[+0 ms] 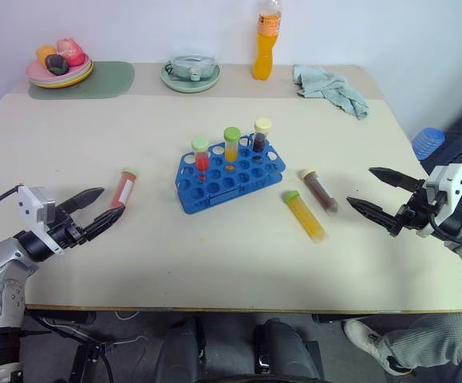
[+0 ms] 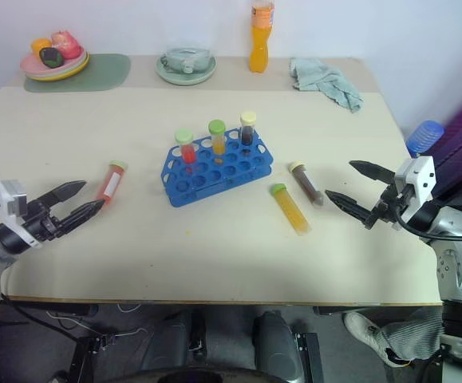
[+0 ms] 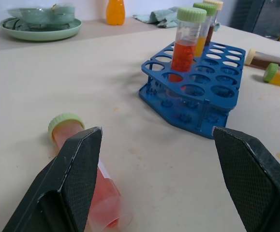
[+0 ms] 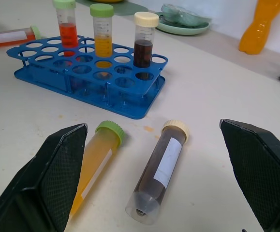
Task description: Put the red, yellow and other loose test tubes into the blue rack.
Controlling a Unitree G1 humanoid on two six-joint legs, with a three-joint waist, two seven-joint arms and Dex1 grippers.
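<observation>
Blue and bright, the rack (image 1: 229, 174) stood near the middle of the pale table (image 1: 215, 271), with three capped tubes upright along its far row: red (image 1: 202, 156), yellow (image 1: 231, 145) and dark brown (image 1: 261, 136). Three loose tubes lay flat on the tabletop. The red loose tube (image 1: 123, 188) lay to the rack's left, just ahead of the left gripper (image 1: 96, 209), which reached in level from the table's left edge with its black fingers spread apart and nothing between them. To the rack's right lay the yellow loose tube (image 1: 306, 215) and the brown loose tube (image 1: 319, 191), side by side but not touching. The right gripper (image 1: 378, 193) hung level at the right edge, pointing towards them, its fingers wide apart and empty.

From the left wrist, the red loose tube's pale green cap (image 3: 65, 124) showed beside one finger (image 3: 67, 188). From the right wrist, white labels on the yellow and brown loose tubes were plain, and their caps pointed towards the rack.
</observation>
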